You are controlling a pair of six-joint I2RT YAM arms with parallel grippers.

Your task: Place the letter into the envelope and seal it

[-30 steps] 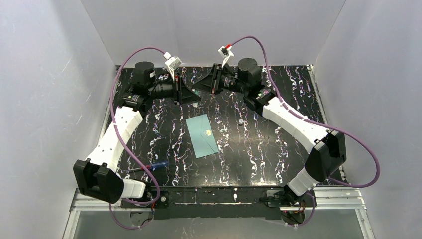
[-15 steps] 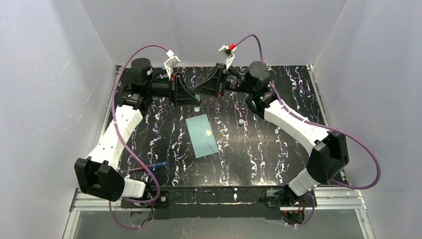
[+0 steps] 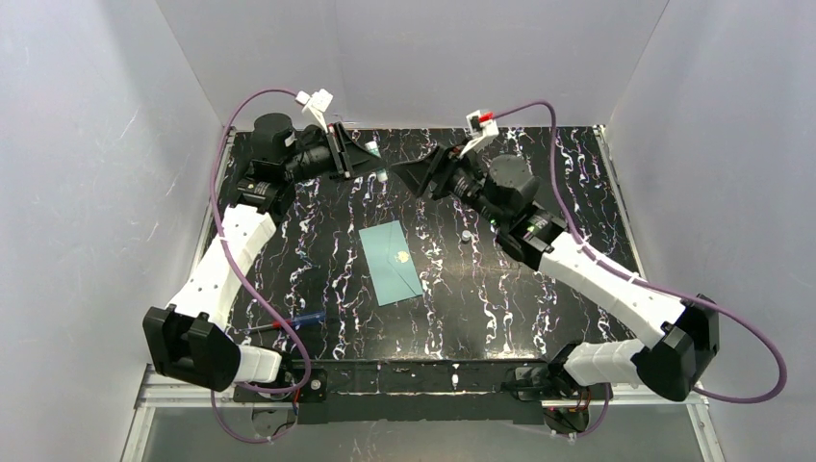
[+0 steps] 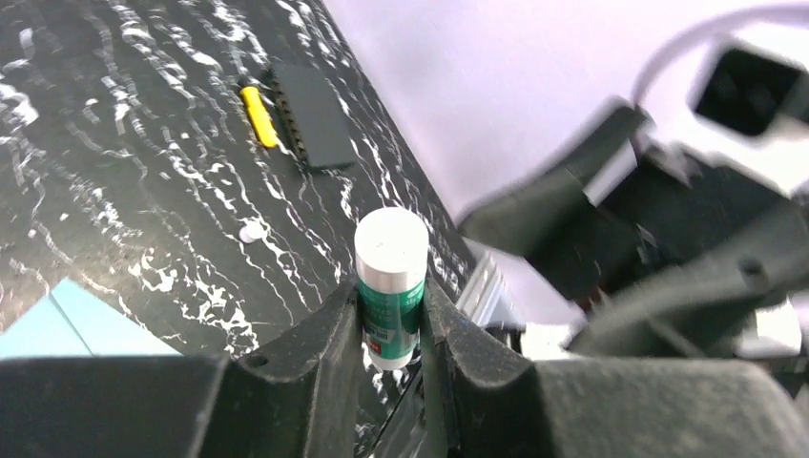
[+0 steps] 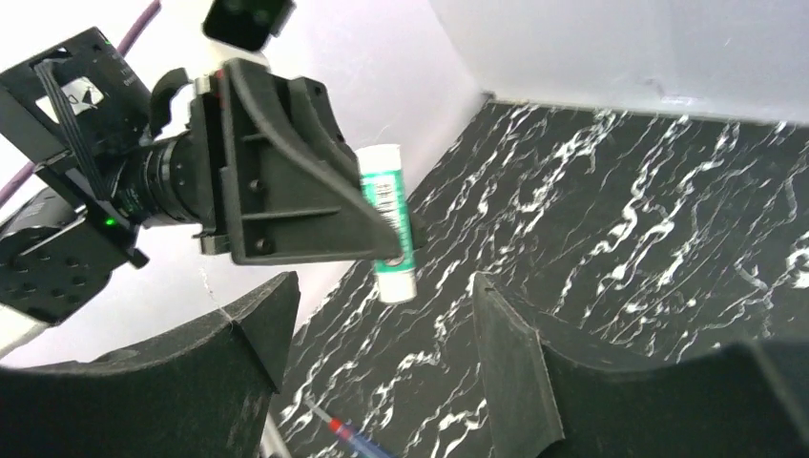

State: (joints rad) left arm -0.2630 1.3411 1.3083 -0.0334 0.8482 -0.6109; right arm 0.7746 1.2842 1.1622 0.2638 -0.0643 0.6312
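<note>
I've got the glue stick (image 4: 391, 256) in the left gripper (image 4: 391, 307), right gripper (image 5: 382, 322) wide
My left gripper is clamped on the white-and-green stick, up off the desk (image 3: 500, 289). My right gripper faces it with fingers spread, not touching it. The teal envelope (image 3: 392, 262) lies flat on the desk, below both grippers and toward the arm bases

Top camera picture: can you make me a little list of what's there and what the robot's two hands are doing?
left jaws: shut on the glue stick, held above the table
right jaws: open, empty, facing the glue stick
envelope: flat mid-table, gold seal on top
letter: not visible
pen: on the table by the left arm's base
</note>
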